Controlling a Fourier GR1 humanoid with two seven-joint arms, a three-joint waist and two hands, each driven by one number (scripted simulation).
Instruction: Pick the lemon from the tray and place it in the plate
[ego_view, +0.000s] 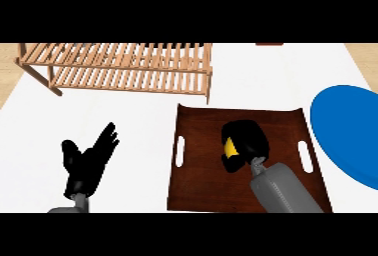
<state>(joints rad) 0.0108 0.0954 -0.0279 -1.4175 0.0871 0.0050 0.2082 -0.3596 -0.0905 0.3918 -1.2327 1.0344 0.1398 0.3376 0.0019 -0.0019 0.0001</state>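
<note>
Your right hand (244, 142) was curled round the lemon (231, 148) mid-tray (199, 170), probably gripping to lift toward the plate (343, 130) at the surface's right edge; left hand (87, 160) rested spread.

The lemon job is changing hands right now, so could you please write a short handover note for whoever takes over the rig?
Right hand: over the middle of the brown tray, fingers curled round the lemon; only a yellow sliver shows.
Left hand: open, fingers up, resting on the white counter left of the tray.
Blue plate: right of the tray, partly out of view, nothing visible on it.
Wooden rack: at the back left, not involved.
Done: lemon grasped.
Left: whether it is lifted cannot be told; carry it right to the plate and release.
</note>
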